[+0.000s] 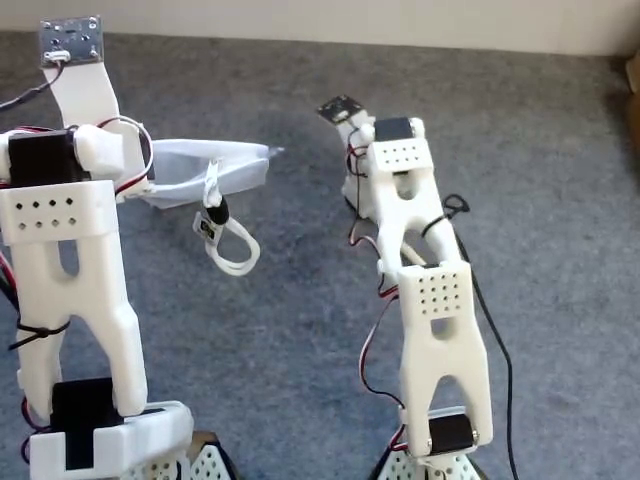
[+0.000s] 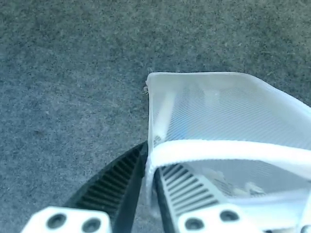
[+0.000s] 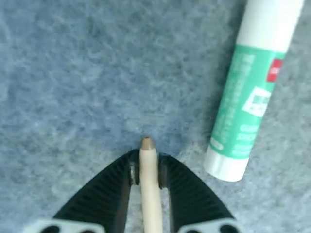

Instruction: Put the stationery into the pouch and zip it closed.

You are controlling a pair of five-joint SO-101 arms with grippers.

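Pinches the white mesh pouch by its rim with the left gripper, faint pale shapes inside too dim to name, and clamps a pale pencil in the right gripper, just beside a glue stick lying on grey carpet.

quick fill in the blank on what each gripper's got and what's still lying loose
1. The left gripper is shut on the edge of the white mesh ____.
2. The right gripper is shut on a thin cream ____.
3. The glue stick lies ungripped on the grey ____, beside the right gripper.

Missing words: pouch; pencil; carpet.
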